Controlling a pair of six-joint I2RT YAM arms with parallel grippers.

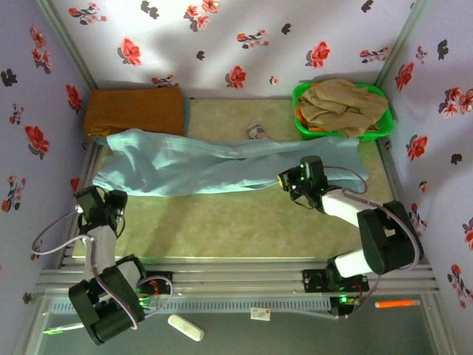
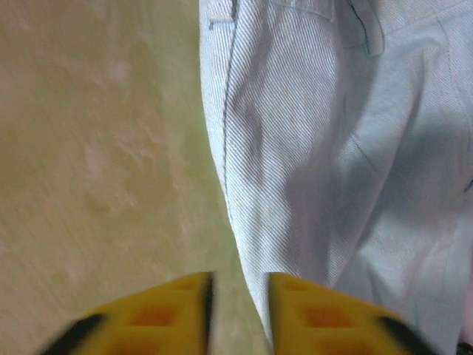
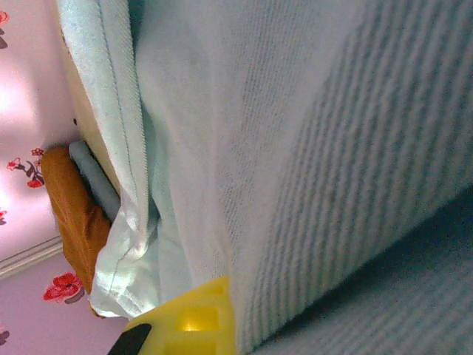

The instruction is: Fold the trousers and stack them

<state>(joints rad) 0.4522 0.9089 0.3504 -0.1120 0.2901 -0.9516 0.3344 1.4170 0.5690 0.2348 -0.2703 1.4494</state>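
Right end effector [image 1: 287, 180] clamped on pale aqua, finely ribbed trousers [image 1: 199, 166]; left end effector [image 2: 238, 305] slightly apart.

Pale aqua-blue trousers [image 1: 214, 166], finely ribbed on the diagonal, against a mottled yellow-green table [image 1: 244, 222] and a plain mustard-brown cloth [image 1: 134, 111]. A beige-tan garment [image 1: 344, 103] contrasts with its bright green basket [image 1: 298, 103]. The lilac walls [image 1: 244, 44] carry red and black flowers.

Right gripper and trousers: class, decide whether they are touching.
Touching. The right wrist view shows the trousers pressed flat against the yellow finger of the right gripper.
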